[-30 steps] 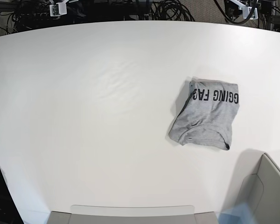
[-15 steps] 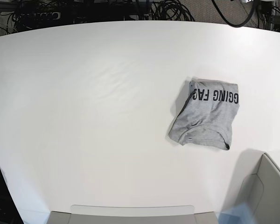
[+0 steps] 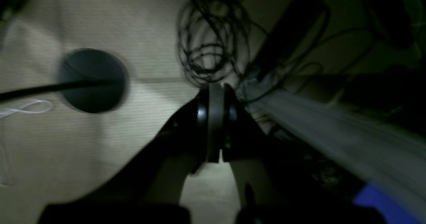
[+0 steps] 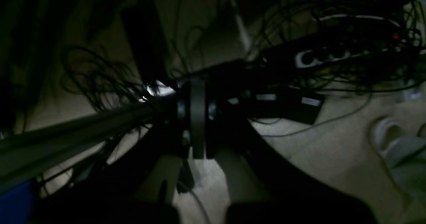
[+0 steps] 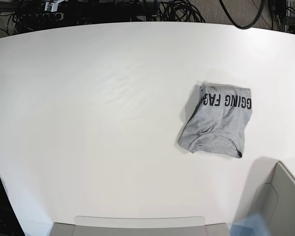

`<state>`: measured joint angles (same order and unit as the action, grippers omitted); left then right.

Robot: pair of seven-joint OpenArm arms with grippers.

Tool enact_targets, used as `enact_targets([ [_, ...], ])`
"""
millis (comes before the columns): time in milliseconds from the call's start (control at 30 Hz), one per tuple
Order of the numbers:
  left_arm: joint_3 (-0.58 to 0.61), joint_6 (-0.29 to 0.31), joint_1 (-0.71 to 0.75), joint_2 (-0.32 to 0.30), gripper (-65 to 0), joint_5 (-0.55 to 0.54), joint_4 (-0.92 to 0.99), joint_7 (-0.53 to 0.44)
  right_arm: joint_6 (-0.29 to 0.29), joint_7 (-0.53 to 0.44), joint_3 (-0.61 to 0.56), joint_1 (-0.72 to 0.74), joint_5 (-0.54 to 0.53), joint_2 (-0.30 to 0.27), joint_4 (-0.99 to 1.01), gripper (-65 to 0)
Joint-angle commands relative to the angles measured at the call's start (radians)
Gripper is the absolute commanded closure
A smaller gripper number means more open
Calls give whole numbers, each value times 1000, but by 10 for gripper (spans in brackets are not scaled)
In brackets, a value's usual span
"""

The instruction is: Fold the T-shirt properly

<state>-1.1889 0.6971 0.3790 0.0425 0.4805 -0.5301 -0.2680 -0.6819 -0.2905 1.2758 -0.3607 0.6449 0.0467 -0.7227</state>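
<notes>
The T-shirt lies folded into a small grey bundle on the right half of the white table, with black block letters showing along its far edge. Neither gripper is near it, and neither shows in the base view. In the left wrist view my left gripper is shut and empty, its black fingers pressed together over a carpeted floor with cables. My right gripper is likewise shut on nothing in the dim right wrist view, above tangled cables behind the table.
A grey open box stands at the table's front right corner, and a flat grey tray edge runs along the front. Black cables lie beyond the far edge. A power strip and a dark round disc sit on the floor.
The white arm parts at the top corners of the base view have drawn back almost out of sight. The T-shirt has not moved.
</notes>
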Motion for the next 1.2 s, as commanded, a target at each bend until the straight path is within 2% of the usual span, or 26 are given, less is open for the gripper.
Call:
enact_targets([
  [0,-21,1,1,-26,0,20,40,-27,-16,-22,32,12,28,-17,28,0],
  [133,-32,1,-38,-79,0,113,213,-84,-16,-34,143,90,181,-92,179,0],
  [267,13,-4,-71,-129,0,203,380,-126,-16,-34,176,131,315,-160,302,0],
  [300,27,-69,-84,-148,0,228,423,-123,32,-34,176,139,358,-175,331,0],
  [367,54,-173,-102,-174,0,251,486,-106,232,-28,176,159,451,-201,391,0],
  [467,134,-374,-131,-197,0,289,525,-35,638,-26,176,190,655,-241,489,0],
  [533,174,-505,-136,-200,0,298,523,-18,885,-26,176,210,791,-264,549,0],
  [567,186,-560,-137,-200,0,298,523,-20,986,-26,176,219,839,-268,569,0],
  [633,209,-646,-134,-203,-1,298,522,-24,1183,-26,176,231,839,-278,598,0],
  [700,232,-672,-133,-226,-26,298,525,-27,1303,-25,178,242,839,-275,607,0],
  [733,244,-670,-133,-232,-37,298,529,-27,1332,-25,181,246,839,-273,610,0],
  [767,251,-670,-133,-234,-44,298,529,-27,1335,-25,181,246,839,-272,610,0],
  [1033,269,-670,-136,-230,-61,298,529,-27,1335,-25,181,246,839,-241,610,0],
  [1167,269,-670,-137,-204,-61,298,529,-21,1335,-25,181,263,839,-215,610,0],
])
